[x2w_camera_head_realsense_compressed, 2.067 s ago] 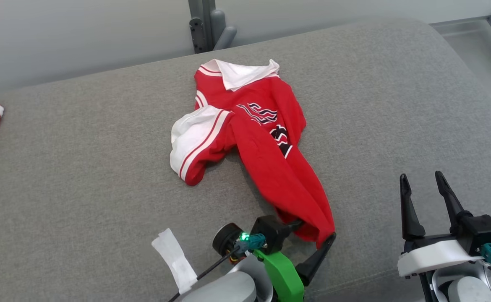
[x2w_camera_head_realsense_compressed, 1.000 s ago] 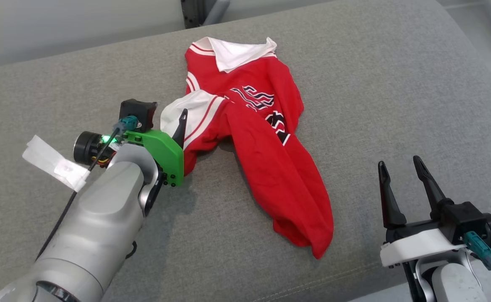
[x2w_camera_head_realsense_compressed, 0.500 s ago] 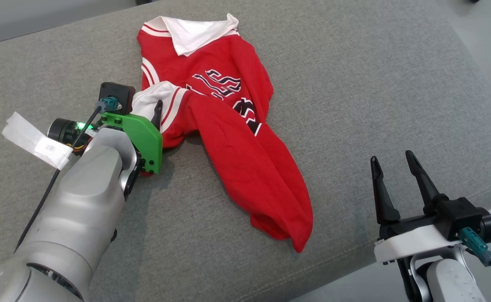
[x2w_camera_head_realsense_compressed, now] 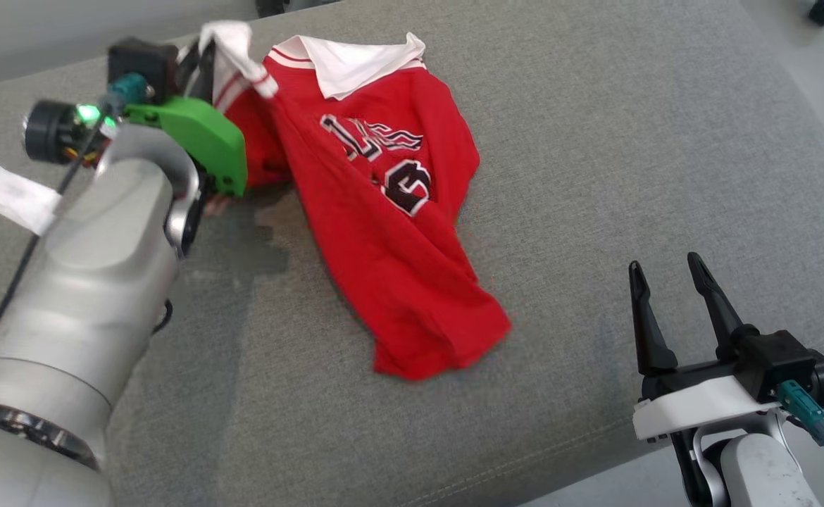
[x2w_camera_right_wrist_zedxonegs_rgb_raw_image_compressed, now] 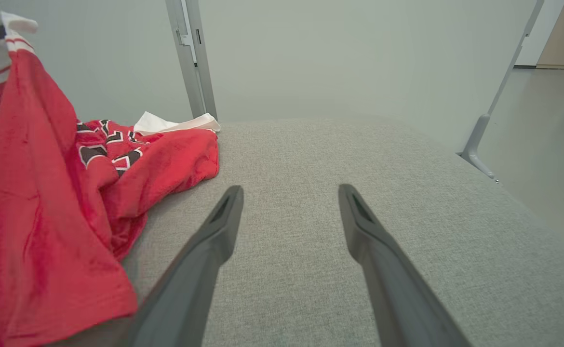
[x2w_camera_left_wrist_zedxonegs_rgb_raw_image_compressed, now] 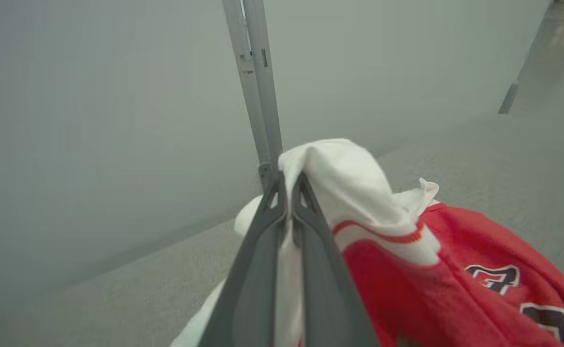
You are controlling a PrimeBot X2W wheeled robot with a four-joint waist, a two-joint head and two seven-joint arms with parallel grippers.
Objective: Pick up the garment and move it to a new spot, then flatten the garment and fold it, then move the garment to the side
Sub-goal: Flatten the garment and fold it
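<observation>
On the grey woven cushion (x2w_camera_head_realsense_compressed: 630,141) — red fleecy shirt (x2w_camera_head_realsense_compressed: 384,232), crumpled lengthwise, hem nearest, white collar (x2w_camera_head_realsense_compressed: 356,63) at the far end. Head view: one white, red-striped sleeve (x2w_camera_head_realsense_compressed: 236,42) held up off the cushion at upper left; right gripper (x2w_camera_head_realsense_compressed: 665,263) lower right, well apart from the cloth. Left wrist view, plainer than the blurred head view: left gripper (x2w_camera_left_wrist_zedxonegs_rgb_raw_image_compressed: 289,180) pressed together on that sleeve, pinching it; upright metal post (x2w_camera_left_wrist_zedxonegs_rgb_raw_image_compressed: 255,86) behind. Right wrist view: fingers (x2w_camera_right_wrist_zedxonegs_rgb_raw_image_compressed: 214,241) spread, nothing between, over bare cushion. Chest print black, white-edged — a 6 legible, lettering above not.
</observation>
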